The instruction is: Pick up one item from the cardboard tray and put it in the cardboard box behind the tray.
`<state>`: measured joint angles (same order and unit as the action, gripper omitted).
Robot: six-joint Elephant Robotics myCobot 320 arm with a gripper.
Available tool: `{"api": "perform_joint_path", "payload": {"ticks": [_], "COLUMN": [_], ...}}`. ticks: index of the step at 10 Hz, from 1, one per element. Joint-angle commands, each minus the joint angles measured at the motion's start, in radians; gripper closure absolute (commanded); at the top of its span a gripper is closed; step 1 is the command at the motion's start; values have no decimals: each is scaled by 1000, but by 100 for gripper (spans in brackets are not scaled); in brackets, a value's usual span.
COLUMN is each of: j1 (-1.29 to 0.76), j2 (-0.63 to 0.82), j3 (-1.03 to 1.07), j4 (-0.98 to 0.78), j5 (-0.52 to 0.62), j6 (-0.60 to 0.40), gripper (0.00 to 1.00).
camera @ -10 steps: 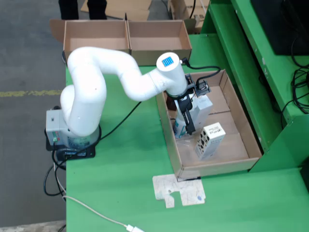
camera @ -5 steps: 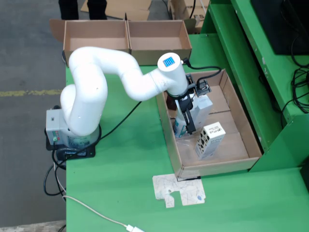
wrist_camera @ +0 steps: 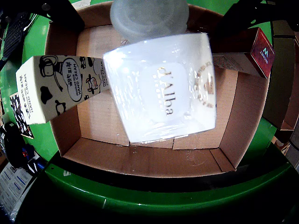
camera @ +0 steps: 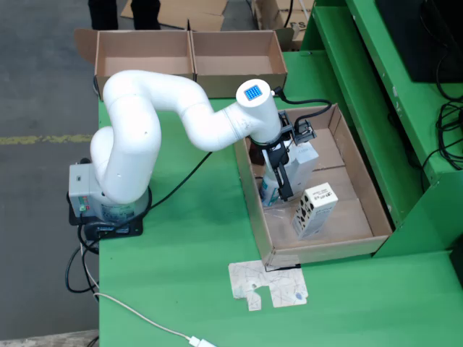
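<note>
Arm: the white arm [camera: 155,116] stands on its base at the left edge of the green table [camera: 195,253] in the fixed view and reaches right, wrist over the cardboard tray [camera: 362,181].
Gripper: the gripper [camera: 281,173] points down inside the tray's left half; black fingers flank a round grey-capped bottle. Clamped on it or merely around it: cannot tell from either view.
White pack: the white "d'Alba" pack [wrist_camera: 163,88] fills the centre of the gripper-mounted view, wrapped in glossy film, tilted, with a round grey cap above it. In the fixed view it sits upright just right of the fingers, low in the tray; whether it touches the floor cannot be told.
Hand cream box: the cow-print box [camera: 314,210] leans in the tray just right of the gripper in the fixed view; in the gripper view it lies at the left, just beside the white pack.
Red box: a dark red box [wrist_camera: 252,53] lies at the tray's upper right in the gripper view.
Target boxes: two open cardboard boxes [camera: 189,54] sit side by side at the far end of the table.
Other: a flat cardboard scrap [camera: 269,284] lies on the table near the tray's front corner.
</note>
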<state>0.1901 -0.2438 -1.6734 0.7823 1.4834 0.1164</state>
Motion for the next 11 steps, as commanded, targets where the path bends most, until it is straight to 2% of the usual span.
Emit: {"api": "perform_joint_path", "payload": {"ticks": [1,3,11], "j1": [-6,-6,-6], "j2": [18,18,18], "j3": [31,31,31], "j4": [11,11,11], "j5": [-4,-4,-4], "j6": [-5,-5,-5], "gripper": [0,0,80]}}
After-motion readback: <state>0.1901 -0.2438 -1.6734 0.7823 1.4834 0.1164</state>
